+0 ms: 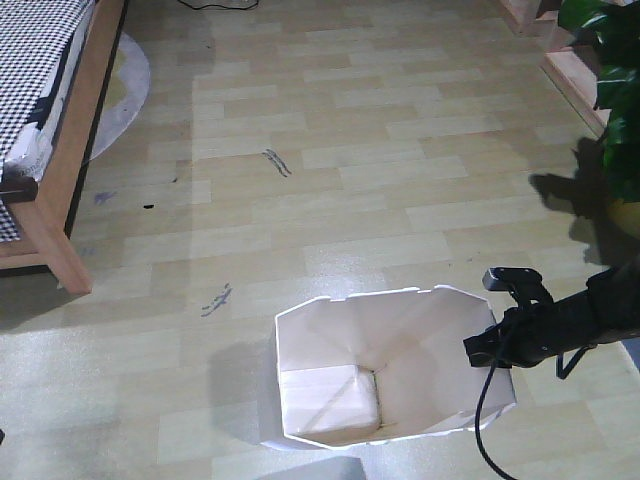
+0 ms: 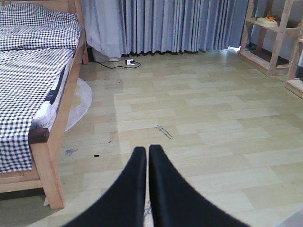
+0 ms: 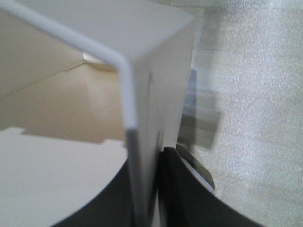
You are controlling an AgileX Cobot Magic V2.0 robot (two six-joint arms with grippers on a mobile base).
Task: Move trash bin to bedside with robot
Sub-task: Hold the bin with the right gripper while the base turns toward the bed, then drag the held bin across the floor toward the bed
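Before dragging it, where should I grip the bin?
The thin rim of the bin, on the wall by the right gripper, coming from that side: one finger inside, one outside. The open top leaves the flat wall free; no handle shows.

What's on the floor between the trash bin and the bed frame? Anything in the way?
Front view: only bare laminate floor with a dark scuff mark lies between the trash bin and the bed frame. No objects there.

Grey curtains [image 2: 165,23], wooden shelving [image 2: 271,40], potted plant [image 1: 615,100] (partly cropped).
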